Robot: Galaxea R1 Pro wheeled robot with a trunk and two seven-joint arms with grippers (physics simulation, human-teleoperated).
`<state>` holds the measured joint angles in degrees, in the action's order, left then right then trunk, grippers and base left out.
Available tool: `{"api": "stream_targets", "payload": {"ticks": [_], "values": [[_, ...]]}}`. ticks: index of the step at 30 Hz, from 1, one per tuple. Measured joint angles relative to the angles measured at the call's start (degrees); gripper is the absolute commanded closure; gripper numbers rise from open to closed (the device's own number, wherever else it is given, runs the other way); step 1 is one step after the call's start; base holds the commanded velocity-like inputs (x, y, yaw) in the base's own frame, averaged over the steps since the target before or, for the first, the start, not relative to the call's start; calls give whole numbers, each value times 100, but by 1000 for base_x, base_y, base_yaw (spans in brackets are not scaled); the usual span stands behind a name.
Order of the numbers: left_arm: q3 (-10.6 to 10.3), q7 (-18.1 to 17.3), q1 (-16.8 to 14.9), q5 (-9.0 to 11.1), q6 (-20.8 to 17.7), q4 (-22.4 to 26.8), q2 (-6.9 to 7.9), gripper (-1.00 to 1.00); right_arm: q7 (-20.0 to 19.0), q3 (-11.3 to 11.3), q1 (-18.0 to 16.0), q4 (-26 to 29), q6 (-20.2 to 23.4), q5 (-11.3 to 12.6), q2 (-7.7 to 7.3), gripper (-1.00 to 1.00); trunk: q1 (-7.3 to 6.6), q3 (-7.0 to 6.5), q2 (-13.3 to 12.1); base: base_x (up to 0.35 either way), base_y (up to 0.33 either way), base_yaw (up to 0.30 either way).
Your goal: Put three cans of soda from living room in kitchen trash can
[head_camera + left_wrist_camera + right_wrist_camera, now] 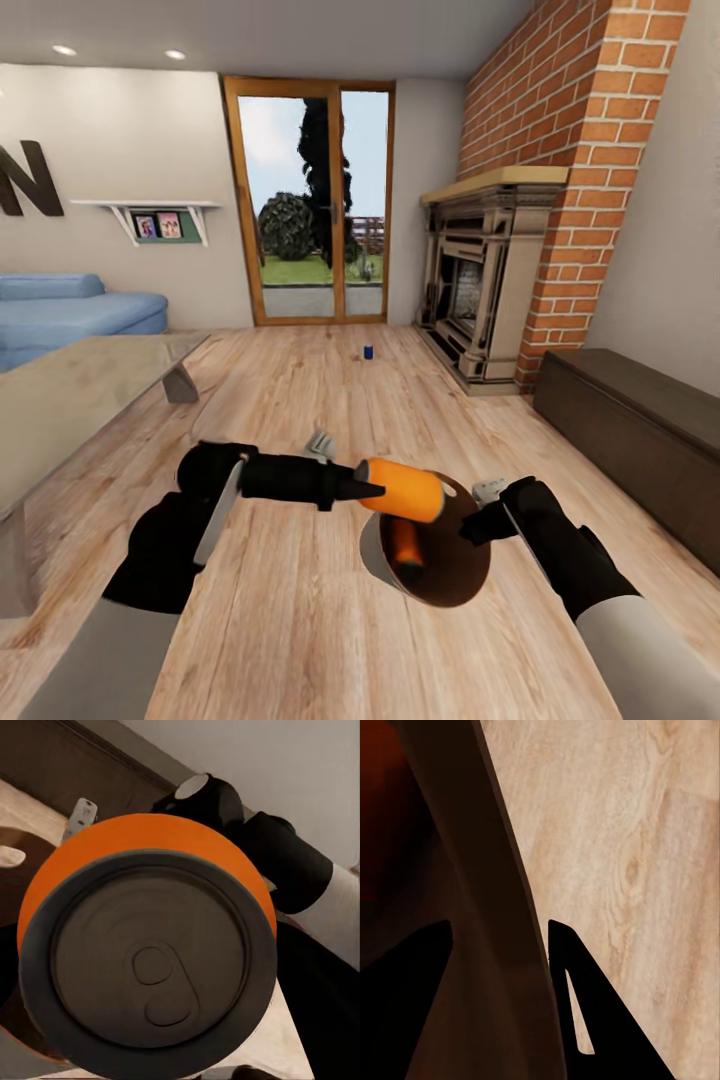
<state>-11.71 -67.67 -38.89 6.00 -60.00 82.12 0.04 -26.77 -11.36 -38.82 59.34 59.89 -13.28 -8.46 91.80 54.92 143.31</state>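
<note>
Over the trash can mouth, left end effector is clamped on orange can while right end effector pinches the bin rim; next: release, then fetch blue can on floor by fireplace.

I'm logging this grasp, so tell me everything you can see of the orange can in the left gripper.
The orange can is a smooth, metallic-looking cylinder with a dark grey top bearing a pull tab, seen close in the left wrist view. It lies sideways, held by the left gripper at its top end, above the trash can mouth.
</note>
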Motion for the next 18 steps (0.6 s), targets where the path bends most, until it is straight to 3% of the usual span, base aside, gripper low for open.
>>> {"api": "stream_targets", "payload": {"ticks": [1, 3, 5, 8, 11, 16, 18], "values": [[-21, 60, 1, -3, 0, -2, 1, 100, 0, 0, 0, -2, 2, -5, 21, 100, -3, -22, -1, 0, 0, 0], [-98, 605, 14, -52, 27, -12, -2, 100, 9, 0, 2, -18, -9, -271, 161, 100, -1, -22, -3, 0, 0, 0], [-141, 789, 17, -15, 5, -11, -6, 100, 6, 1, 0, -18, -5, -303, 197, 100, -2, -23, -2, 0, 0, 0], [-385, 1287, 20, -17, 6, -13, -11, 100, 12, 1, 0, -21, -12, -466, 325, 100, -2, -22, -2, 0, 0, 0], [-471, 1476, 21, -7, 1, -13, -21, 100, 5, 0, 0, -25, 5, -495, 409, 100, -2, -23, -2, 0, 0, 0], [-865, 1810, 29, -5, 0, -23, -43, 100, 19, 25, 0, -29, -15, -851, 573, 100, -2, -22, -2, 0, 0, 0], [-924, 1896, 32, -9, 0, -22, -54, 100, 5, 35, 0, -35, 5, -774, 595, 100, -2, -23, -2, 0, 0, 0]]}}
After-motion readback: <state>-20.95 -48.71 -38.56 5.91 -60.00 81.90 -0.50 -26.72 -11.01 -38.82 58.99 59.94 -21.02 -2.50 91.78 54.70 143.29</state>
